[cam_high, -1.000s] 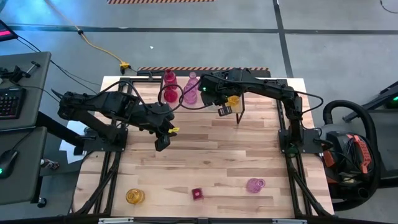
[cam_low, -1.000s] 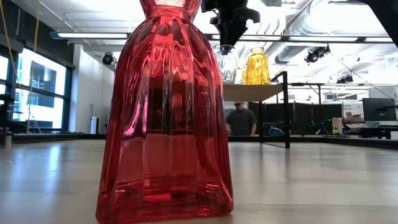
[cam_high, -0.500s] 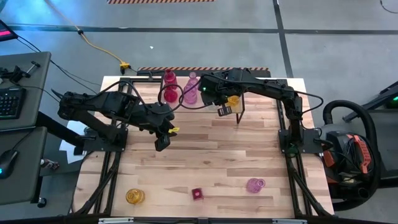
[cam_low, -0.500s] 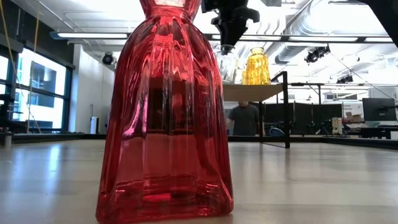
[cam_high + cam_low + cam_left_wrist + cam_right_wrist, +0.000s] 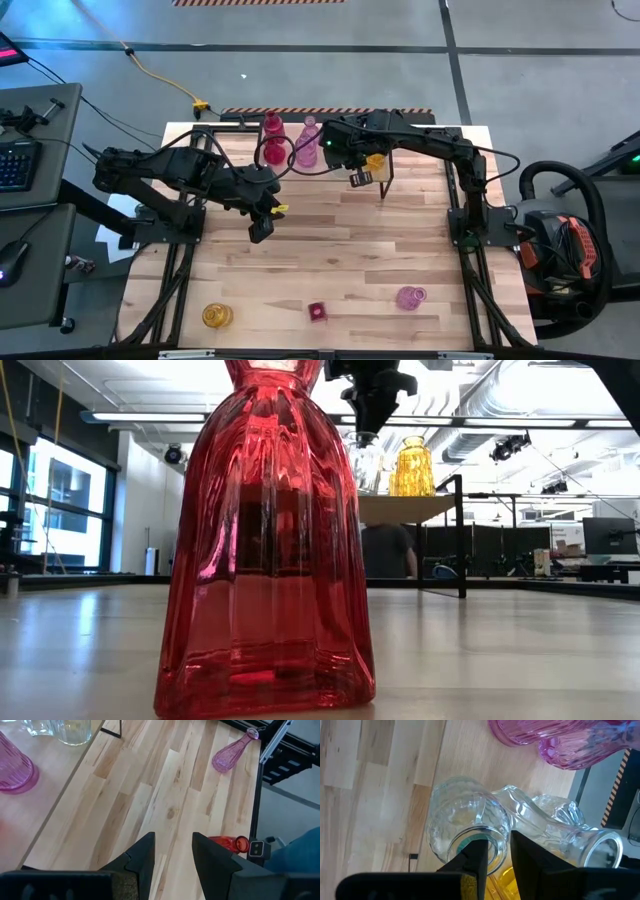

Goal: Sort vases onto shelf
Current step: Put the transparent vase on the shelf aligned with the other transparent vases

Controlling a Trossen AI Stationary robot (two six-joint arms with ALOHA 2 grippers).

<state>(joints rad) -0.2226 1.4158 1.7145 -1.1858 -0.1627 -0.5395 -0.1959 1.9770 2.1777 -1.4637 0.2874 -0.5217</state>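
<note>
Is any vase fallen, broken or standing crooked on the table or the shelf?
Nothing stands out. The red vase near the front edge stands upright, the yellow vase stands straight on the shelf, and no glass looks broken.

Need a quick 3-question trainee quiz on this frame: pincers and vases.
1. True or false: the left pincer holds a vase.
2. The right pincer is closed on the rim of which vase? A red, B clear, C yellow.
3. How many vases sit on the table, off the shelf?

Key
1. False: open and empty.
2. B, the clear vase.
3. Three: yellow vase, red vase, pink vase.
</note>
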